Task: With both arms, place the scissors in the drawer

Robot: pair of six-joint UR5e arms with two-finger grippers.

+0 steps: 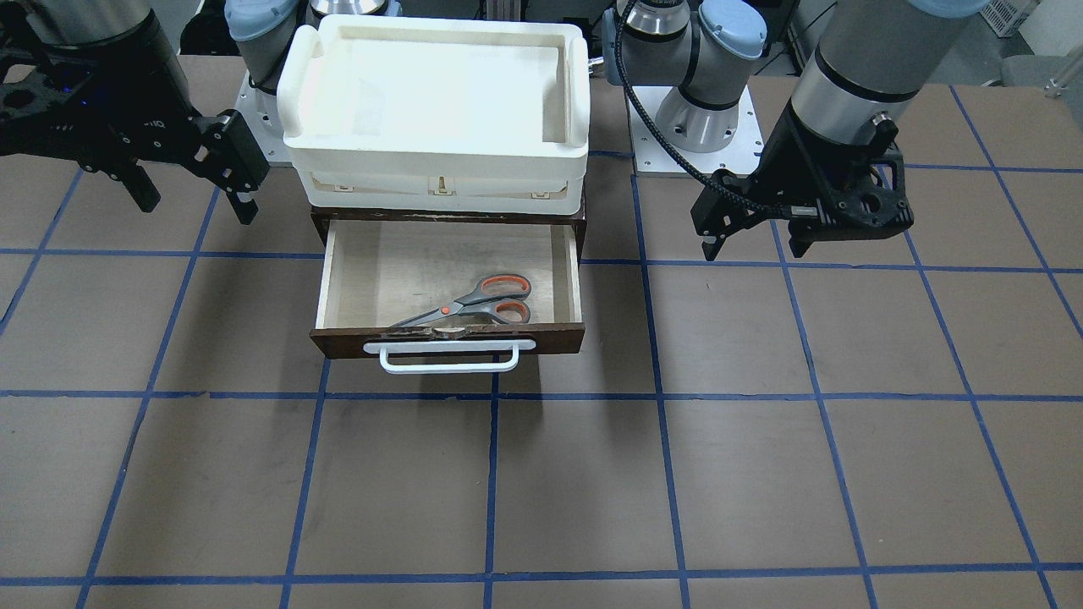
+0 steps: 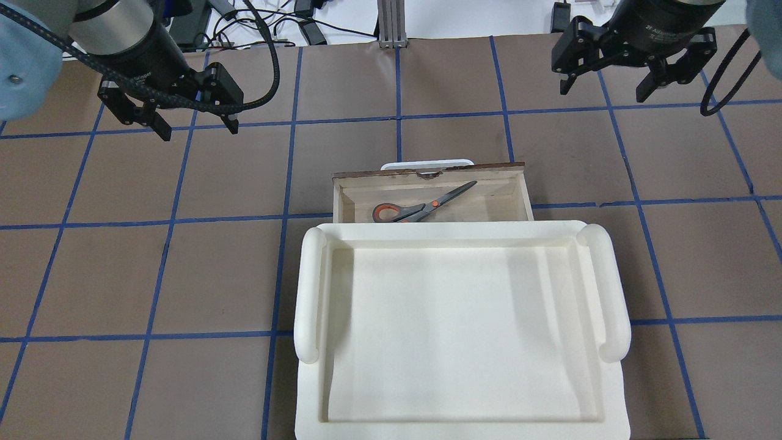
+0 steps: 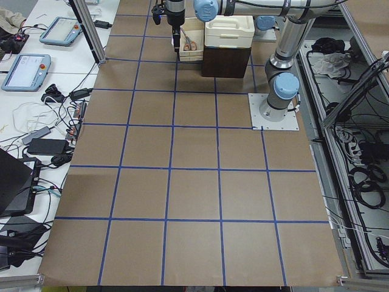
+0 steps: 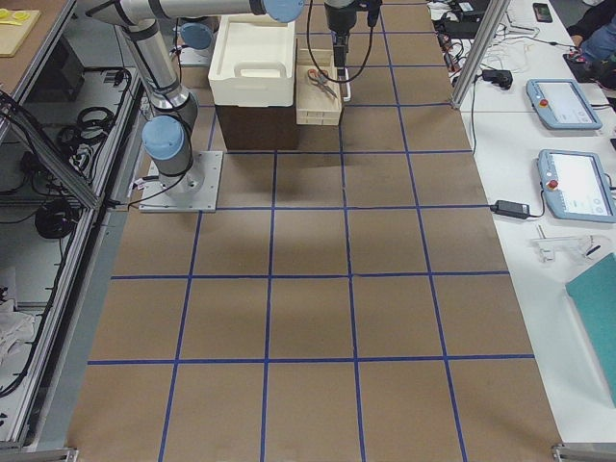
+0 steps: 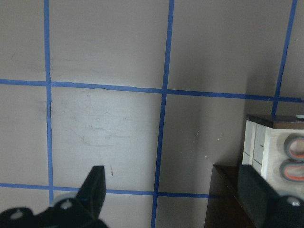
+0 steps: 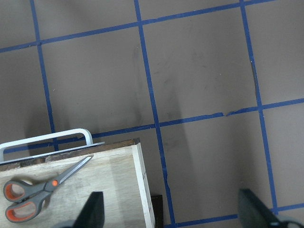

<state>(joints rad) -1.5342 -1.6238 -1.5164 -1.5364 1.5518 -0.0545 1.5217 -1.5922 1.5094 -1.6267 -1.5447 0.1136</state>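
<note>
The scissors point(image 1: 474, 306) lie flat inside the open drawer point(image 1: 541, 338), blades pointing toward its front wall; they also show in the overhead view point(image 2: 421, 208) and the right wrist view point(image 6: 40, 187). The drawer's white bar handle point(image 1: 448, 359) faces away from the robot. My left gripper point(image 2: 198, 131) hangs open and empty above the table, well off to the drawer's side; it also shows in the front-facing view point(image 1: 753, 252). My right gripper point(image 2: 603, 93) hangs open and empty on the other side, also shown in the front-facing view point(image 1: 197, 210). Neither touches anything.
A cream-white plastic tray point(image 1: 436, 156) sits on top of the dark cabinet above the drawer and hides the drawer's rear in the overhead view point(image 2: 311, 287). The brown table has a blue tape grid. Both arm bases stand behind the cabinet.
</note>
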